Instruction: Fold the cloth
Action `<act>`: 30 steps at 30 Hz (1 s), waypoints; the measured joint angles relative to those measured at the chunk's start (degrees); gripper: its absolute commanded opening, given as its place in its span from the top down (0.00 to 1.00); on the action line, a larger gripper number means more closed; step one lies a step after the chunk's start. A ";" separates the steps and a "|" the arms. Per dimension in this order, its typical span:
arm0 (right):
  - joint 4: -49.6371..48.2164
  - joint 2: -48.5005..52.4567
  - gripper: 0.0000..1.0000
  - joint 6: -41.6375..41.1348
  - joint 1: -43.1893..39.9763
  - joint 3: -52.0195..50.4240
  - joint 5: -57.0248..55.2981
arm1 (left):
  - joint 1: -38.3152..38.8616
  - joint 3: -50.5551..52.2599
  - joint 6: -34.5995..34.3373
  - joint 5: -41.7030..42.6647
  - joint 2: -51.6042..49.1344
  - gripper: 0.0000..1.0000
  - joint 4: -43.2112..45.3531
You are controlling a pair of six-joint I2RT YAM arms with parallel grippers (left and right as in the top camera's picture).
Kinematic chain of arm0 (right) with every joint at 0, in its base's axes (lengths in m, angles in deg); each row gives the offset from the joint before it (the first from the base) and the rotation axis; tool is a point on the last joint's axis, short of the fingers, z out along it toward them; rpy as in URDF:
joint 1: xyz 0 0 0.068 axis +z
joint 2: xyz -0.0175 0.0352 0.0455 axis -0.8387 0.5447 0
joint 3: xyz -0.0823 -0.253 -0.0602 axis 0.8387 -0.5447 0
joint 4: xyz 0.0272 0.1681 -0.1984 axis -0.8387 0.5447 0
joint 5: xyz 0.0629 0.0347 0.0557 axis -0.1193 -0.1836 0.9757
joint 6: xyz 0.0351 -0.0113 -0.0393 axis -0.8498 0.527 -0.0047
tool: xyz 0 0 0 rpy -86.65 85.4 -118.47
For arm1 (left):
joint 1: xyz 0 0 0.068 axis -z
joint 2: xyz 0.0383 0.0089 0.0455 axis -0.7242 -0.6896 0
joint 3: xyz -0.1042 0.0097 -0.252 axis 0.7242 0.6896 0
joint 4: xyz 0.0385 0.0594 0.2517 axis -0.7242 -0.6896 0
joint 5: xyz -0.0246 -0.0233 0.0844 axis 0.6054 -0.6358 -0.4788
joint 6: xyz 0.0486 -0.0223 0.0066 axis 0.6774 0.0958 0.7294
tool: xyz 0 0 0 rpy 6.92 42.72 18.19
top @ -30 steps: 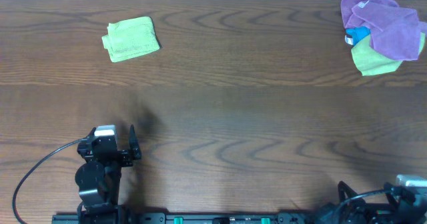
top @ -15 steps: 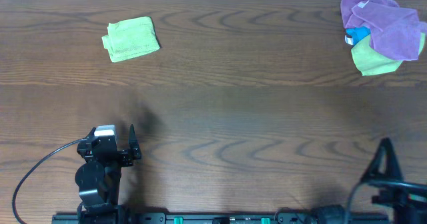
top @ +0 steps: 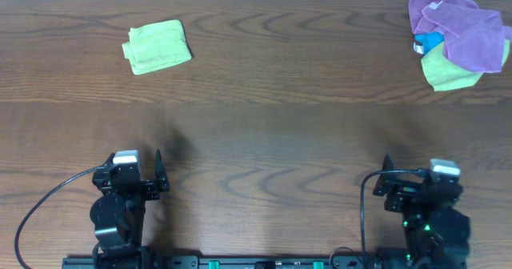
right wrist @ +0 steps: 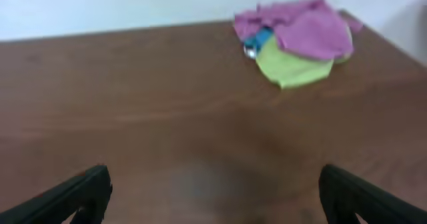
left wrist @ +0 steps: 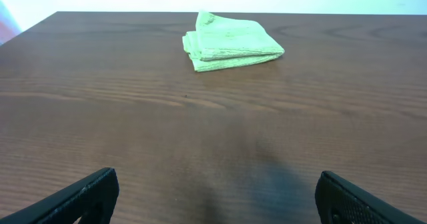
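The light lime-green cloth (top: 158,47) lies folded into a small thick packet at the far left of the wooden table, also in the left wrist view (left wrist: 231,41). My left gripper (top: 158,173) sits at the near left edge, open and empty, far from the cloth; its fingertips frame the left wrist view (left wrist: 217,197). My right gripper (top: 386,173) is at the near right edge, open and empty (right wrist: 217,194).
A purple cloth (top: 460,30) bunched with a yellower green cloth (top: 450,73) and a small blue object (top: 429,42) lies at the far right corner, also in the right wrist view (right wrist: 300,34). The table's far edge runs along the top.
The right arm has come down and forward into its rest pose at the near right, with its gripper now pointing across the table. The left arm and the cloth have not moved.
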 measured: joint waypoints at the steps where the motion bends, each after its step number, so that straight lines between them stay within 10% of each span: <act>1: -0.11 -0.90 0.01 0.00 -0.35 -1.14 0.24 | 0.00 0.00 -0.02 0.00 0.00 0.05 -0.02; 30: -2.23 -4.42 0.01 0.15 -1.44 -13.25 0.59 | 0.00 0.00 0.00 0.00 0.00 0.05 -0.02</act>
